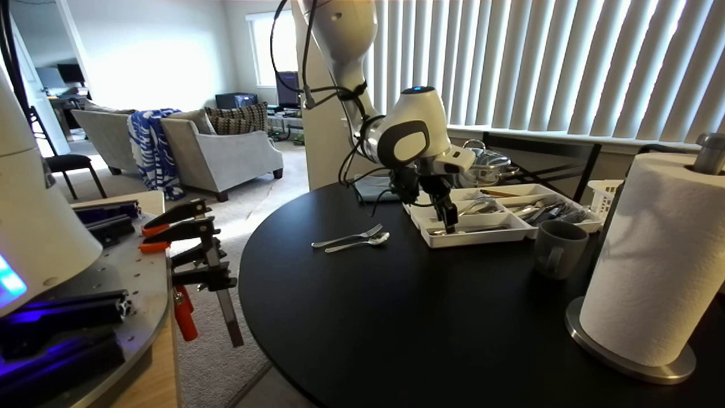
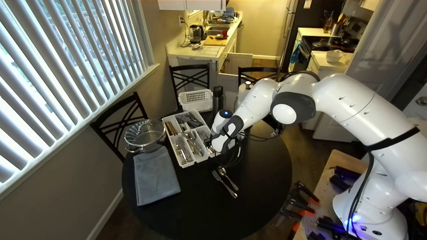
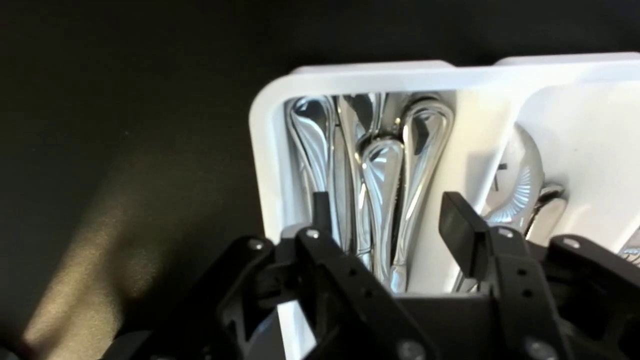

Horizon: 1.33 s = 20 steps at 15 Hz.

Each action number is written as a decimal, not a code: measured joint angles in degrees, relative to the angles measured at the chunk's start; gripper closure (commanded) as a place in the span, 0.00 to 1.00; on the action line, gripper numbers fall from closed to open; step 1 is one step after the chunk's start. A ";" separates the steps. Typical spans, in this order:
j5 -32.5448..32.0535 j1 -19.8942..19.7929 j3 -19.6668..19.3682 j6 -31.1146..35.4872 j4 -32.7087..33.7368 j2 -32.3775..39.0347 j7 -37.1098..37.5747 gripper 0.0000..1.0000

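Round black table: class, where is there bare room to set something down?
Bare: between the silver fork and folded grey cloth; between the silver spoon and white paper-towel roll. Crowded: white plastic cutlery tray, one end under the black claw.

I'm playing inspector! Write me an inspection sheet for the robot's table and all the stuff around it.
Surface: round black table.
Things at hand: metal cutlery handles in a white tray.
Clutter: fork and spoon lying outside the tray, mug, paper towel roll, lidded pot, folded cloth.
Tool: open, at the tray; handles show between its fingers in the wrist view; touching or not, I can't tell.
Cables: black, looping along the arm.
Surroundings: sofa, window blinds, kitchen counter.
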 measured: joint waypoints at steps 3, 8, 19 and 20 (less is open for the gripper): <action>0.00 0.48 -0.62 -3.03 0.97 0.44 0.09 0.44; -0.49 3.15 -2.94 -12.61 6.26 2.23 0.30 0.72; -8.52 9.90 -5.96 -25.75 9.81 1.38 2.95 1.00; -8.59 10.56 -6.03 -23.38 7.82 0.06 3.19 1.00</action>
